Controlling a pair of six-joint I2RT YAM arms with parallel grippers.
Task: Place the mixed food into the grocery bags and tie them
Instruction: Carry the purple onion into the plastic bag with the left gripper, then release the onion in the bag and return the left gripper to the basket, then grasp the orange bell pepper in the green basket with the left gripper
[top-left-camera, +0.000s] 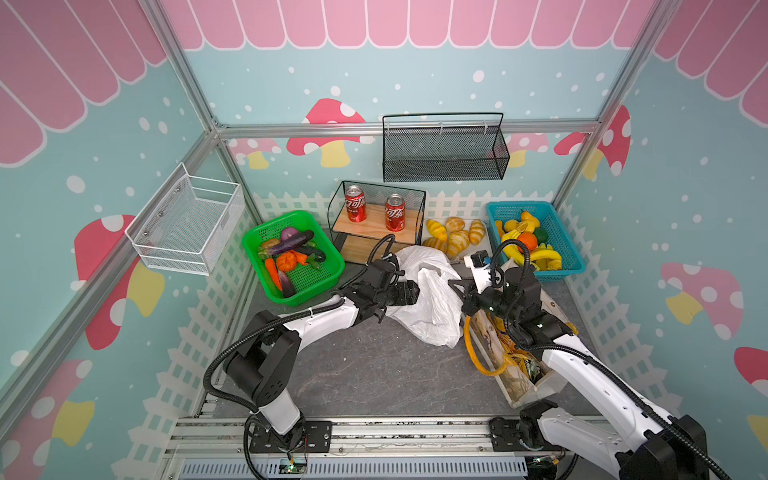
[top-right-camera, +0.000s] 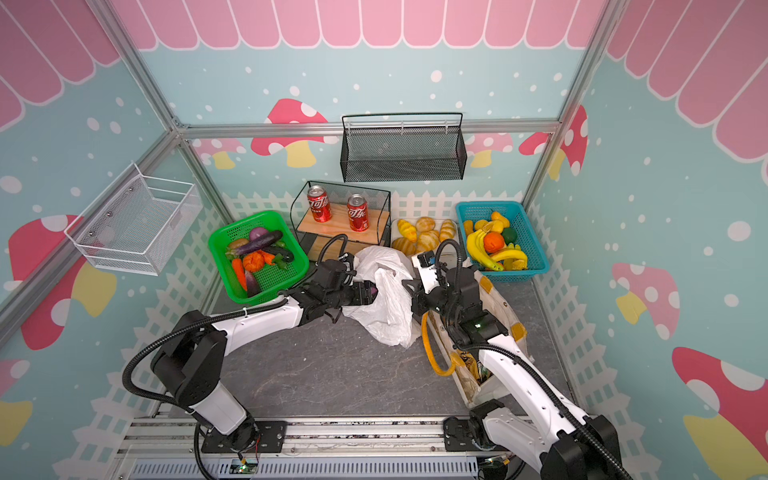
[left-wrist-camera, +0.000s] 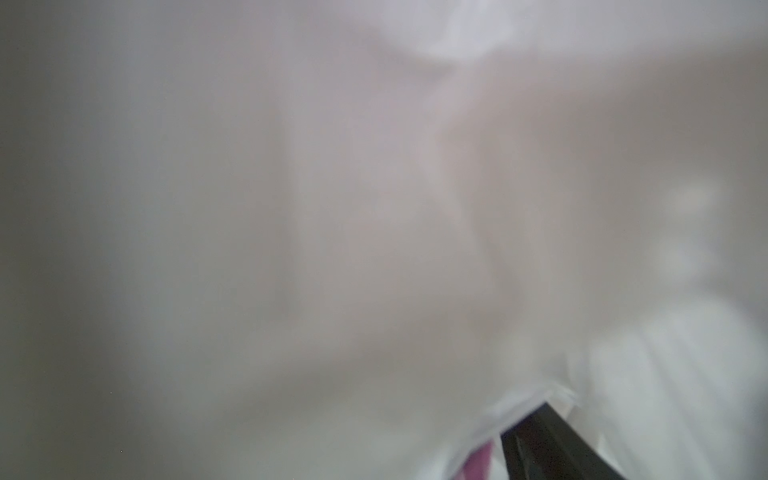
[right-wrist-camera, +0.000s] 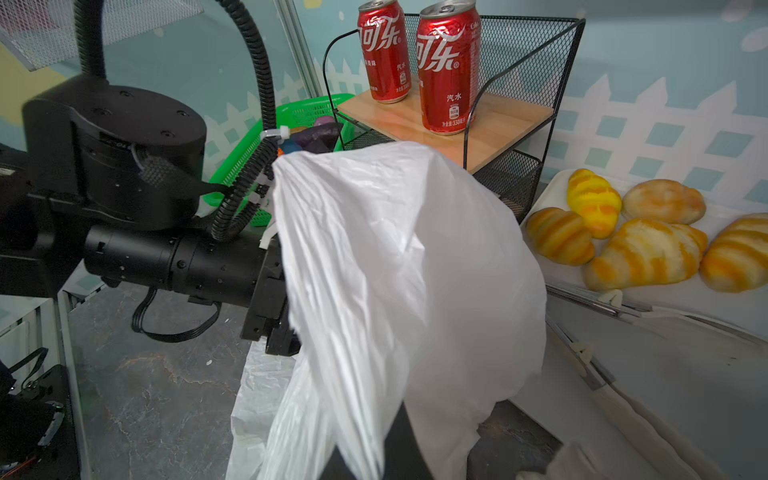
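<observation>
Left gripper (top-right-camera: 366, 293): I see it inside the white bag's (top-left-camera: 432, 307) mouth; I cannot tell its grip.
Right gripper (top-left-camera: 455, 287): clamped on the white bag's edge.
White bag: mid-table, between both arms.
Vegetables (top-left-camera: 286, 261): in green basket (top-left-camera: 270, 222).

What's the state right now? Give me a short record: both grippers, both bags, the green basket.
left gripper: tips inside the mouth of the white plastic bag, jaws hidden, purple piece at the tips
right gripper: shut on the white plastic bag's rim, holding it up
fabric tote: lying open under the right arm
green basket: holds pumpkin, carrot, eggplant, purple onion
</observation>
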